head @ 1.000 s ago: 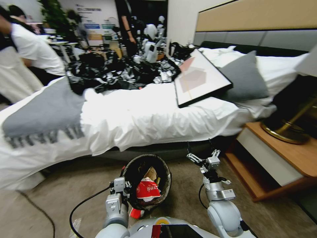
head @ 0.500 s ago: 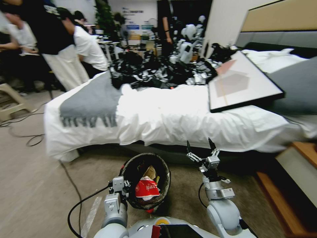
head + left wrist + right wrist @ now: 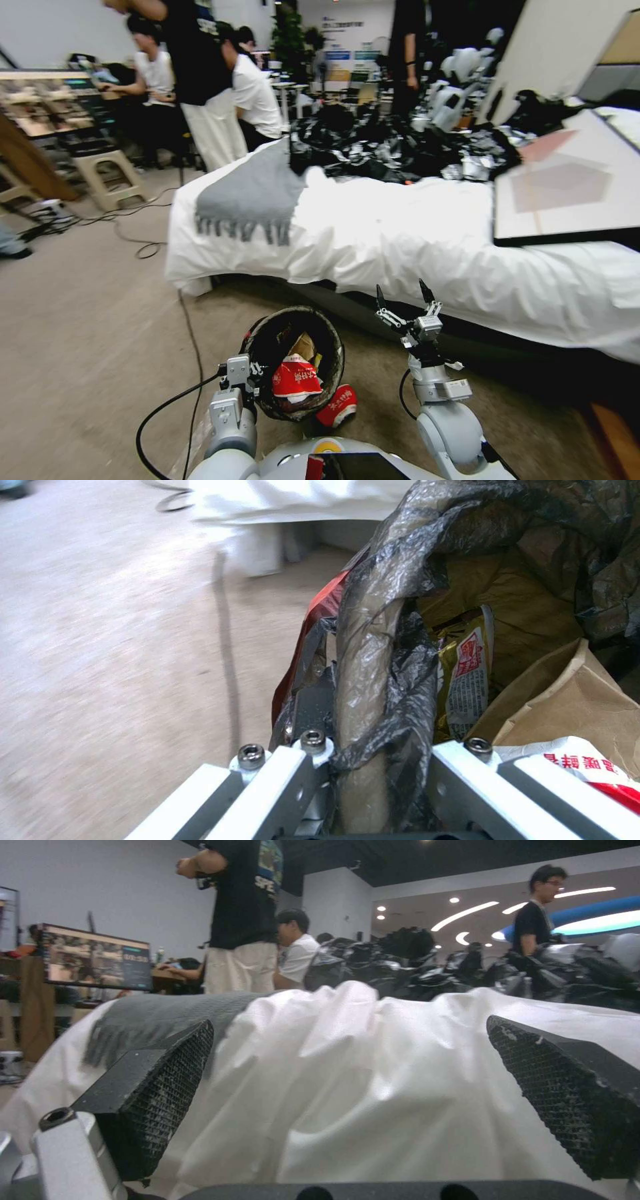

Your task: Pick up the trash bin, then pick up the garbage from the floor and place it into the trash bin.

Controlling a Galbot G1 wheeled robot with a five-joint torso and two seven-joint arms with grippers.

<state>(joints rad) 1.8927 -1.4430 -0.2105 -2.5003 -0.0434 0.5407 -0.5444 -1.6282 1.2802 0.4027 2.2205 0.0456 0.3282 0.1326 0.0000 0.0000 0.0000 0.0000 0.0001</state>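
The left gripper [image 3: 363, 780] is clamped on the rim of the small round black-bag-lined trash bin [image 3: 267, 340], held low and tilted; its heaped red snack wrapper [image 3: 295, 380] could spill. A red packet [image 3: 337, 405] lies half hidden beneath. The right gripper [image 3: 402, 300] hangs spread and empty before the white-sheeted bed [image 3: 400, 233].

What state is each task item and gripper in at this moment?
trash bin: held up by its rim, part full of wrappers and brown paper.
left gripper: shut on the bin's bagged rim.
right gripper: open, empty, raised before the bed.
red wrapper: on the floor beside the bin.
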